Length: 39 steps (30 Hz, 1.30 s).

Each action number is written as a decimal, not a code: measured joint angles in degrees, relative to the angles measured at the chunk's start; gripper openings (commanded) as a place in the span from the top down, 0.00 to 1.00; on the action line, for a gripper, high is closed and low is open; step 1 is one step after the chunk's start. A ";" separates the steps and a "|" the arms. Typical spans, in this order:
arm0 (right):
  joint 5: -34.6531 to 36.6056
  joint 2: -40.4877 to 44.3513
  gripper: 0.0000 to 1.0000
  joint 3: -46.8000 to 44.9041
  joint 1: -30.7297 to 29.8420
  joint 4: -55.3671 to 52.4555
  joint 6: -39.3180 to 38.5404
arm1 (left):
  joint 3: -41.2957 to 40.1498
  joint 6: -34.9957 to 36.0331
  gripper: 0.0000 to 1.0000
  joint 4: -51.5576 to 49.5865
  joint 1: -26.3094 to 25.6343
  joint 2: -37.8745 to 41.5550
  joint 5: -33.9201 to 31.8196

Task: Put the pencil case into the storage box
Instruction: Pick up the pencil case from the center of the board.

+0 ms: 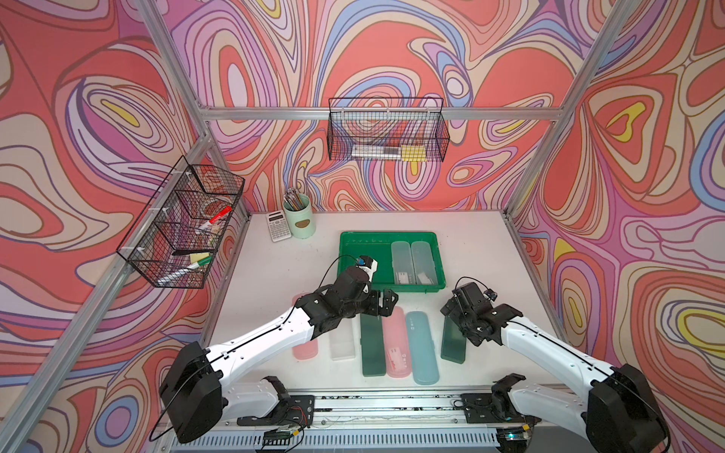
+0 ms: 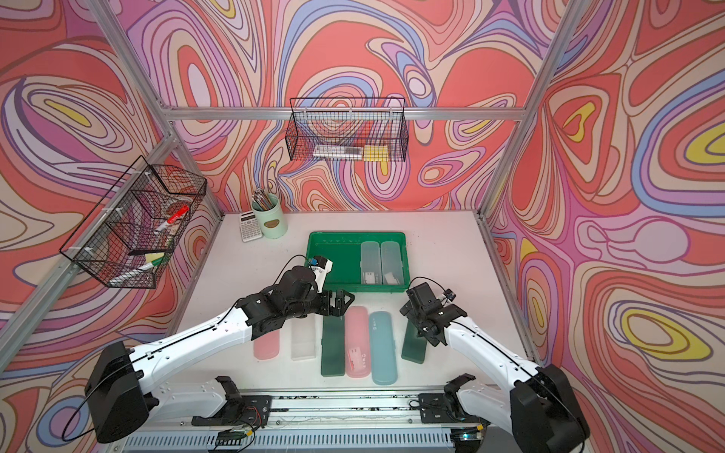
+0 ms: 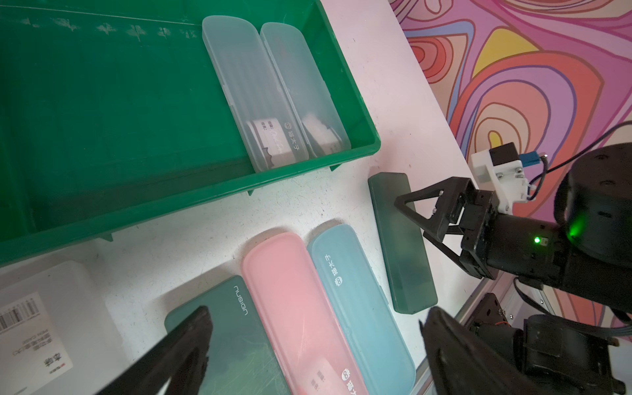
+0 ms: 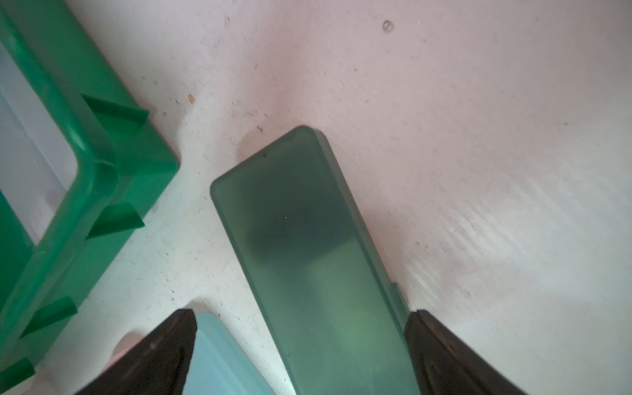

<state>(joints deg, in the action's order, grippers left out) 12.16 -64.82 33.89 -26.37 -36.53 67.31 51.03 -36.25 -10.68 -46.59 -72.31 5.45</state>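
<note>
A white bench (image 1: 470, 243) is shown carrying the bright green storage box (image 1: 388, 234), in whose right half two frosted clear cases (image 1: 403, 259) are laid side by side. Before the box a row of cases (image 1: 396, 345) is spread flat. The dark green pencil case (image 4: 307, 239) at the row's right end is straddled by the right pincer (image 4: 301, 318), jaws wide. The left pincer (image 3: 318, 311), likewise spread wide, is poised above the far ends of the row's middle cases.
</note>
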 measured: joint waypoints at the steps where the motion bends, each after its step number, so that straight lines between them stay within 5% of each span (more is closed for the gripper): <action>1: 0.28 -0.28 0.02 0.04 -1.05 -1.01 -0.24 | -0.02 -0.17 0.01 -0.02 0.00 0.00 -0.02; 12: 3.67 0.57 0.02 0.85 -11.65 -13.16 0.22 | -4.74 -0.92 0.01 -1.51 0.39 5.27 -6.08; 19: 3.65 2.10 0.03 0.35 -14.93 -14.71 -0.39 | -7.48 -3.13 0.01 -3.69 12.74 9.55 -4.63; 23: 2.93 3.10 0.03 -1.18 -15.87 -13.42 -1.57 | -9.27 -3.23 0.01 -4.70 15.54 14.19 -4.33; 39: 2.62 -2.01 0.08 -1.99 -16.48 -10.97 -0.15 | -9.86 -4.07 0.01 -6.10 16.22 13.66 -1.95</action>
<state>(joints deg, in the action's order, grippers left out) 14.79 -66.83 31.90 -42.85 -47.51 67.16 41.17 -40.32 -16.78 -30.37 -58.65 3.51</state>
